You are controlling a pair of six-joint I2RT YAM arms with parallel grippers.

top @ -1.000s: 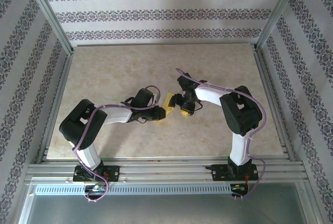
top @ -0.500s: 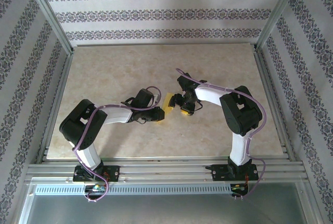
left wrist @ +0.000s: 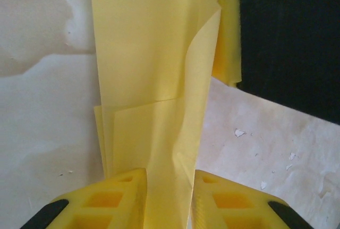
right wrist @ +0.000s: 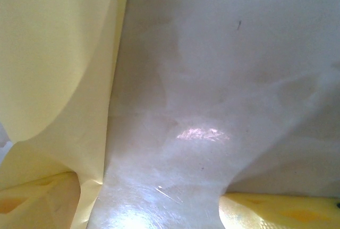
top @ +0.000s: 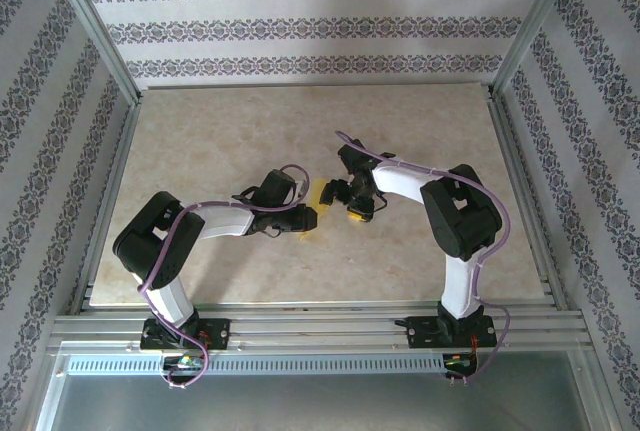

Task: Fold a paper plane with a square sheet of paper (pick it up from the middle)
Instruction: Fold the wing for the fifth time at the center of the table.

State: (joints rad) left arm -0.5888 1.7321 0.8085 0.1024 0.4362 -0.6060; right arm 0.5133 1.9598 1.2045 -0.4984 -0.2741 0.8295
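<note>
Near the table's [top: 200, 131] middle, our left jaws stand part open around the part-folded paper [left wrist: 154, 53]; our right jaws gape beside it. We judge a fold under way; next, the right must grasp the free edge.

1. Bench [top: 220, 131]: beige marbled top, spread out ahead of me; glossy, with a bright patch of glare in my right wrist view.
2. White flecks [left wrist: 239, 132]: a few small chips scattered on the bench surface, seen from my left wrist.
3. Walls [top: 300, 26]: pale wallpaper with dark floral bands, on three sides.
4. Frame posts [top: 95, 26]: bare aluminium, rising at the back corners.
5. Rails [top: 320, 329]: aluminium, along the bench's near edge.
6. Perforated strip [top: 300, 363]: just below the rails.
7. Grey panel [top: 320, 401]: nearest the camera.
</note>
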